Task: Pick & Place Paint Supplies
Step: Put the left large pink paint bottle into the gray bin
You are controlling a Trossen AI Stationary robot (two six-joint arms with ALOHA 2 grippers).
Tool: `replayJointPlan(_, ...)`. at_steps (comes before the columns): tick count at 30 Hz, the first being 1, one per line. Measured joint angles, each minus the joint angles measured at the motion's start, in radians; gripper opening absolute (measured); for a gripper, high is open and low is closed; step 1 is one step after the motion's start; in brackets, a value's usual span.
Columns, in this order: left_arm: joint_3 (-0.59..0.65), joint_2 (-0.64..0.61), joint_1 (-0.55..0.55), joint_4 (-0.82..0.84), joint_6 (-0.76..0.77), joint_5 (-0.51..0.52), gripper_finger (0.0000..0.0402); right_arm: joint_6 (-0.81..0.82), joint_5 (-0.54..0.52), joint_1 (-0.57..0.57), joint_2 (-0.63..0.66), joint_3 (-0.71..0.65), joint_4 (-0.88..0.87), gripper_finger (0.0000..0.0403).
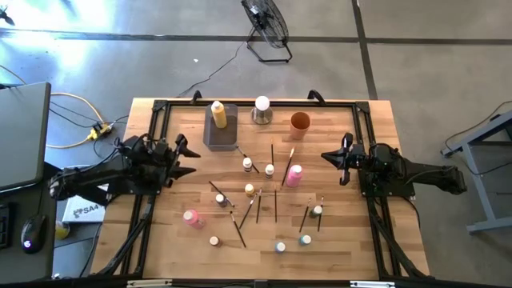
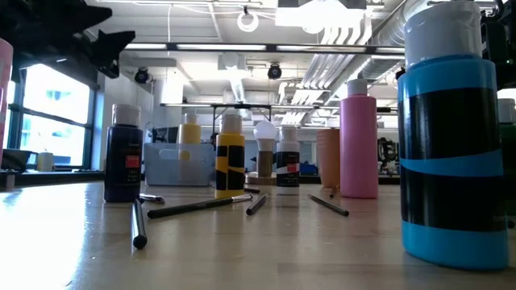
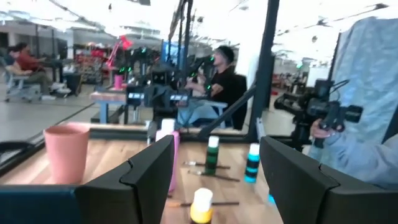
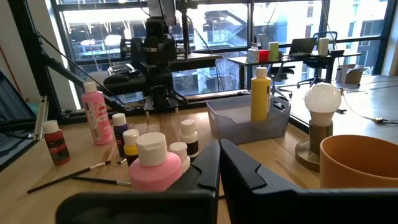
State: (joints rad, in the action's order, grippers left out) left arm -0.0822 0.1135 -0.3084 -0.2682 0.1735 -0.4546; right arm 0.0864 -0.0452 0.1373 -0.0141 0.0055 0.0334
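Paint bottles and thin brushes lie scattered over the middle of the wooden table. A yellow bottle (image 1: pixel 218 114) stands in the grey tray (image 1: pixel 220 140). One pink bottle (image 1: pixel 294 174) stands just before my right gripper (image 1: pixel 326 157), which is shut and level at the right side. Another pink bottle (image 1: pixel 192 218) stands nearer the front left. Several small white-capped bottles (image 1: pixel 250 190) and dark brushes (image 1: pixel 274 160) lie between them. My left gripper (image 1: pixel 190 158) hovers open at the table's left side, with nothing between its fingers (image 3: pixel 143 180).
A white ball on a metal base (image 1: pixel 262 110) and an orange cup (image 1: pixel 300 122) stand at the far edge beside the tray. A black frame (image 1: pixel 160 108) runs around the tabletop. A person (image 3: pixel 354 149) holding a dark device stands beyond the table's front side.
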Motion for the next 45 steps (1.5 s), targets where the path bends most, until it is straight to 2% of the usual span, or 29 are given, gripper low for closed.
replayJointPlan(4, 0.000, 0.000, 0.089, 0.034, -0.012, 0.107, 0.0234, 0.000, 0.001, 0.000, 0.000, 0.000, 0.000, 0.0004)
replayJointPlan(19, 0.000, 0.032, 0.454, 0.040, -0.091, 0.390, 0.0234, 0.000, 0.004, 0.000, 0.000, 0.000, -0.001, 0.0004)
replayJointPlan(22, 0.000, 0.041, 0.511, 0.040, -0.116, 0.381, 0.0234, 0.000, 0.004, 0.000, 0.000, 0.000, -0.001, 0.0004)
replayJointPlan(28, 0.000, 0.040, 0.574, 0.040, -0.125, 0.270, 0.0234, 0.000, 0.004, 0.000, 0.000, 0.000, -0.001, 0.0004)
replayJointPlan(31, -0.001, 0.040, 0.579, 0.059, -0.124, 0.244, 0.0234, 0.000, 0.003, 0.000, 0.000, 0.000, 0.000, 0.0004)
replayJointPlan(36, -0.002, 0.041, 0.578, 0.180, -0.117, 0.182, 0.0234, 0.000, 0.004, 0.000, 0.000, 0.000, 0.000, 0.0004)
replayJointPlan(42, -0.002, 0.040, 0.577, 0.197, -0.113, 0.169, 0.0234, 0.000, 0.004, 0.000, 0.000, 0.000, -0.001, 0.0004)
replayJointPlan(45, -0.002, 0.040, 0.577, 0.197, -0.113, 0.121, 0.0234, 0.000, 0.004, 0.000, 0.000, 0.000, 0.000, 0.0004)
